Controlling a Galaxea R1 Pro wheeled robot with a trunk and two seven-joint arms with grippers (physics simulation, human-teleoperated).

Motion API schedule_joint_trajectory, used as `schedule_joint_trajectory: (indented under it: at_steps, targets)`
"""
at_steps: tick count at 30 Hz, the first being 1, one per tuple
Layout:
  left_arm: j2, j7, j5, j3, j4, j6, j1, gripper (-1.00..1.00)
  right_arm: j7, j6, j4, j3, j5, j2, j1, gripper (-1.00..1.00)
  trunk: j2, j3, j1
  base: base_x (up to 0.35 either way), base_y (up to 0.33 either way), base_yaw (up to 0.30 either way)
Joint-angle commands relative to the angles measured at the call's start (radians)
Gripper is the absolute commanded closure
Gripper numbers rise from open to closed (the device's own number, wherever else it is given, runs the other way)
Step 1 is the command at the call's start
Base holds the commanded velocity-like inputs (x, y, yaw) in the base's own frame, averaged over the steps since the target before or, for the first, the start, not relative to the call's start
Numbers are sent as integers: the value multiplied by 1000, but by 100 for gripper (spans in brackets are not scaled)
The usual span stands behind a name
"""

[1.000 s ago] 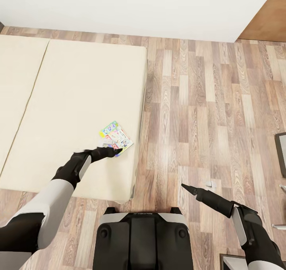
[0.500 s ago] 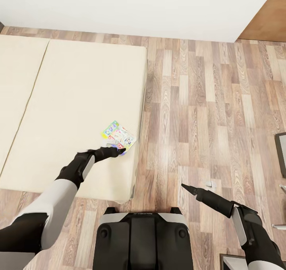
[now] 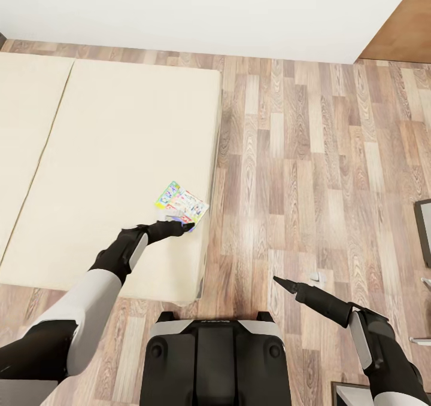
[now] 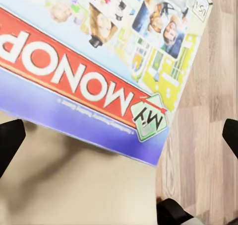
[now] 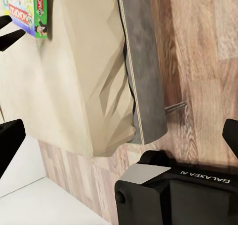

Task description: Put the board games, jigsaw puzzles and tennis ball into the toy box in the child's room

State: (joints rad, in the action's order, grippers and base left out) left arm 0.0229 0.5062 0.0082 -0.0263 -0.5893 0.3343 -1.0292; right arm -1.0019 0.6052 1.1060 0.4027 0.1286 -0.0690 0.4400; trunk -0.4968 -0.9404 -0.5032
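One board game (image 3: 181, 205), a white-green Monopoly box with a red band (image 4: 84, 81), lies flat on the beige bed (image 3: 108, 155), at the mattress's right edge. One of its corners reaches the edge line over the wood floor. My left gripper (image 3: 185, 226) is open, its tips at the box's near side, and the box lies just ahead of the fingers (image 4: 10, 140), not between them. The right wrist view shows the same box (image 5: 27, 9) with the left gripper (image 5: 10, 31) beside it. My right gripper (image 3: 278, 281) hovers open over the floor, holding nothing.
The bed's grey frame (image 5: 144, 71) borders the wood-plank floor (image 3: 311, 155). A white wall (image 3: 209, 11) runs along the far side. My dark base (image 3: 215, 358) is at the near edge. Dark furniture parts (image 3: 424, 229) stick in at the far right.
The Monopoly box has slid and turned a little toward the bed's right edge, and my left gripper has moved right behind it. The right arm has stayed put.
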Motion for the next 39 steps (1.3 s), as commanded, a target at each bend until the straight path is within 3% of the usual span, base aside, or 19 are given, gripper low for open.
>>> schedule_joint_trajectory:
  at_steps: [1,15,22,39]
  targets:
    - [3,4,1,-3,-1,9,0,-100,-1,7,0,1,5,0,0,-100,-1,-1,0,0,0,0]
    - [28,2,0,-3,-53,56,0,-100,-2,6,0,7,5,0,0,-100,-1,-1,0,0,0,0]
    - [40,1,0,-3,-59,62,0,-100,-3,6,0,27,5,-2,0,-100,-1,-1,0,0,0,0]
    - [64,0,-1,-2,-61,63,0,-100,-24,5,0,29,4,-2,0,-100,-1,-1,0,0,0,0]
